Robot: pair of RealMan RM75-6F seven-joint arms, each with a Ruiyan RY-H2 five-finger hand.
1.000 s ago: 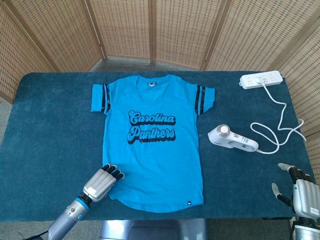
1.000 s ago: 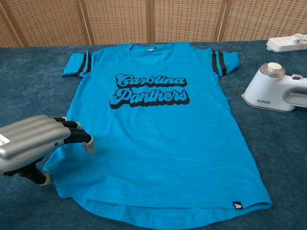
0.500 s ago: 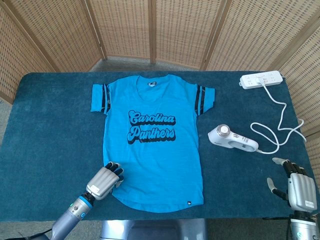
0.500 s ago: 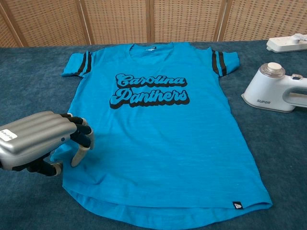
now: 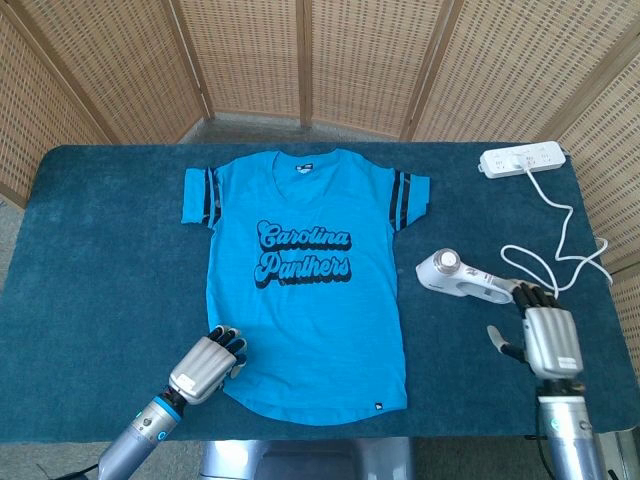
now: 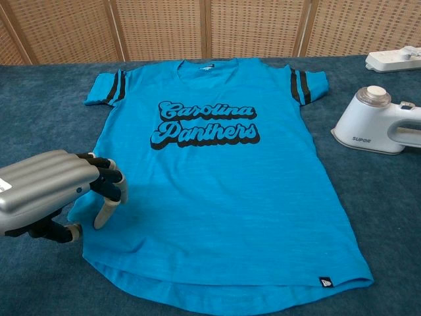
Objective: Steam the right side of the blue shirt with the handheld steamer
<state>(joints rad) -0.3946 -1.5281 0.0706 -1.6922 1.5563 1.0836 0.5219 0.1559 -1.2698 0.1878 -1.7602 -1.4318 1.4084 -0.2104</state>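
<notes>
The blue shirt (image 5: 305,280) lies flat on the table, print up and collar far; the chest view shows it too (image 6: 217,184). My left hand (image 5: 208,362) sits at its lower left hem, and the hand (image 6: 52,191) has its fingers curled down over the hem's edge with the thumb beside it, pinching the cloth. The white handheld steamer (image 5: 463,278) stands upright to the right of the shirt, steamer (image 6: 378,122) at the chest view's right edge. My right hand (image 5: 545,335) is open just behind the handle's end, fingertips (image 5: 530,297) nearly touching it.
A white power strip (image 5: 522,160) lies at the far right corner, and its cable (image 5: 560,240) loops down to the steamer, close to my right hand. The dark blue table cover (image 5: 100,250) is backed by wicker screens (image 5: 330,60).
My right hand has moved up from the near right corner to the steamer's handle. My left hand's fingers have curled down from straight onto the shirt's hem.
</notes>
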